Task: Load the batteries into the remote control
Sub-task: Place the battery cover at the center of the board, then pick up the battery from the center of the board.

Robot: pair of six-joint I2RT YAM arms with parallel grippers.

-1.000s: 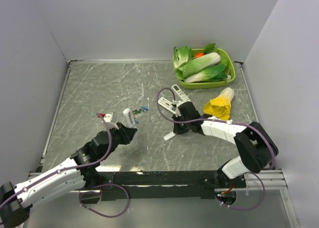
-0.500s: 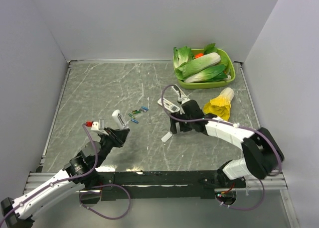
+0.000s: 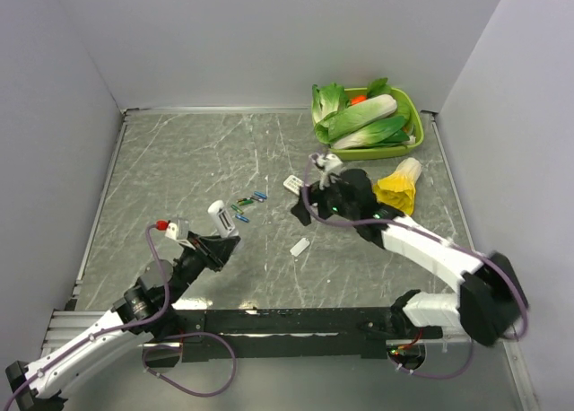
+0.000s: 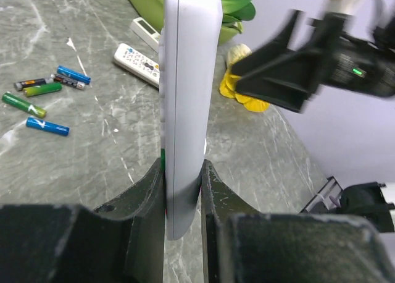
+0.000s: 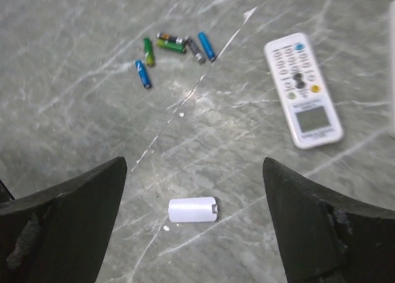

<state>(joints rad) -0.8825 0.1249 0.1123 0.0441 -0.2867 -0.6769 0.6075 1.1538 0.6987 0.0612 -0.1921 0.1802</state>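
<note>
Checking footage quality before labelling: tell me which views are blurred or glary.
Left wrist: the right arm at upper right is smeared, the remote control crisp. Right wrist: soft throughout, the batteries fuzzy, a small glint on the table. Top external: sharp, evenly lit, soft shadows only.

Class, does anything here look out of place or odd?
A small white cover plate lies loose on the table, apart from any remote. The remote control stands on end in the left gripper, while the batteries lie scattered.
</note>
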